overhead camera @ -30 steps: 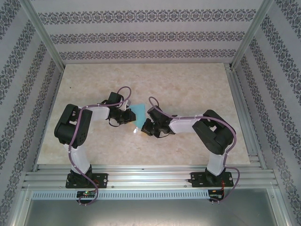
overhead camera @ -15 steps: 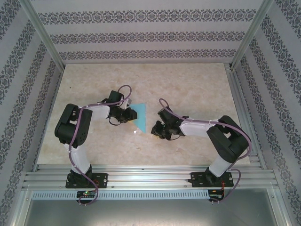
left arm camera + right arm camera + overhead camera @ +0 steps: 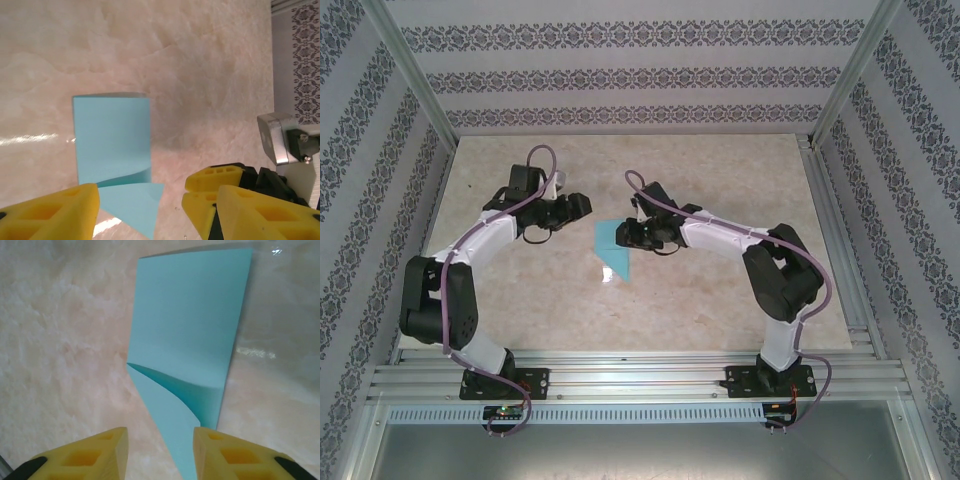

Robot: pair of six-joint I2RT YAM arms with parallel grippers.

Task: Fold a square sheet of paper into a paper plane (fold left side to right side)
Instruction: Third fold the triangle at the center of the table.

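While lying flat on the table (image 3: pixel 720 170), half-folded sheet of paper (image 3: pixel 613 247), gripped by nothing.
Left gripper (image 3: pixel 578 206) spread nearby, right gripper (image 3: pixel 622 236) spread at its right edge: likely parted so nothing drags it askew.

Top view: sheet of paper (image 3: pixel 613 248) lies flat on table (image 3: pixel 720 170), mid-frame, between the two arms. Left gripper (image 3: pixel 584 206) sits upper left of it, apart. Right gripper (image 3: pixel 623 233) hangs over its upper right corner. Both arm bases at bottom edge of frame.
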